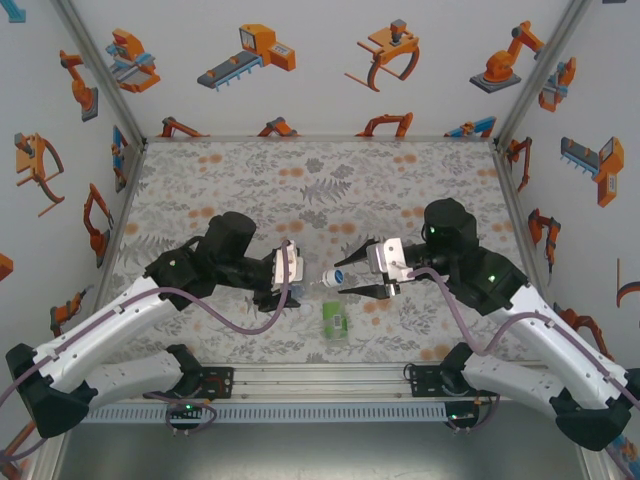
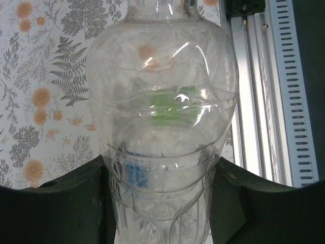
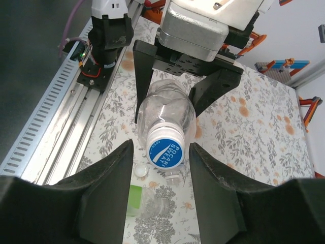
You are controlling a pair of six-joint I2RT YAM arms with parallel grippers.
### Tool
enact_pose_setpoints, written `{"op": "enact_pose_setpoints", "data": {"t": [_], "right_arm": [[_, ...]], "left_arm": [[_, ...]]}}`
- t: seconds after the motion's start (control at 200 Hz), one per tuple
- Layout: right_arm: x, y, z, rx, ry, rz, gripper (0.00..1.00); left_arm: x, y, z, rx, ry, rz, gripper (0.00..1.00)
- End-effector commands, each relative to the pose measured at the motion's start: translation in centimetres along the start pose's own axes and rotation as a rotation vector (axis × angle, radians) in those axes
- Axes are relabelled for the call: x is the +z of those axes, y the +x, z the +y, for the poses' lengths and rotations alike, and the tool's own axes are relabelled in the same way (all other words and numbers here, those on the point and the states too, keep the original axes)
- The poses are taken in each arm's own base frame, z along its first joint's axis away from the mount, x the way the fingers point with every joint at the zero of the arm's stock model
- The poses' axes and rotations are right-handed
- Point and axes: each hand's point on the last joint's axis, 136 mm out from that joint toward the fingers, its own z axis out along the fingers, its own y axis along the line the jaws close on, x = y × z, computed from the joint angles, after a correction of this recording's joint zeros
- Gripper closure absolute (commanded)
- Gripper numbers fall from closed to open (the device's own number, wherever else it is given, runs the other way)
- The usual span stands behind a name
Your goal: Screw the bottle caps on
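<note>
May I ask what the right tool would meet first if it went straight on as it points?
The cap of the clear bottle, sitting between the fingers of the right tool; exact depth is unclear.

Both arms have glossy white shells along their long links, the left arm [image 1: 95, 335] and the right arm [image 1: 545, 340] alike, with matte black housings at the joints and chunky black bases. A greyish-purple cable [image 1: 200, 298] trails along the left arm, and a matching one [image 1: 462, 335] runs along the right. Tiny green lights [image 1: 434, 231] glow on the right arm's black housings. The left pincer [image 3: 167, 109] has a silvery-white block behind two angular black fingers. The right pincer [image 3: 160, 152] has broad, dull black fingers with rounded edges.
</note>
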Motion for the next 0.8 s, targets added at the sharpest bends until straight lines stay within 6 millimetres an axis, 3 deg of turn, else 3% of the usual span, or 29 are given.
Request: {"op": "enact_pose_setpoints", "data": {"t": [0.0, 0.315, 0.506, 0.701, 0.796], "right_arm": [[-0.1, -0.9, 0.2, -0.049, -0.018, -0.029, 0.56], [0.4, 0.1, -0.3, -0.019, -0.015, 0.001, 0.62], [0.6, 0.7, -0.5, 0.035, 0.001, 0.020, 0.74], [1.1, 2.7, -3.8, 0.485, 0.181, 0.034, 1.00], [0.6, 5.1, -5.9, 0.797, 0.362, 0.035, 1.00]], "left_arm": [[-0.8, -1.4, -0.6, 0.028, 0.022, -0.036, 1.00], [-0.8, -1.3, -0.6, 0.029, 0.020, -0.035, 1.00], [-0.8, -1.3, -0.6, 0.030, 0.018, -0.033, 1.00], [-0.4, -0.7, 1.3, 0.009, -0.074, -0.003, 1.00], [0.0, -0.2, 2.7, 0.008, -0.147, 0.007, 1.00]]}}
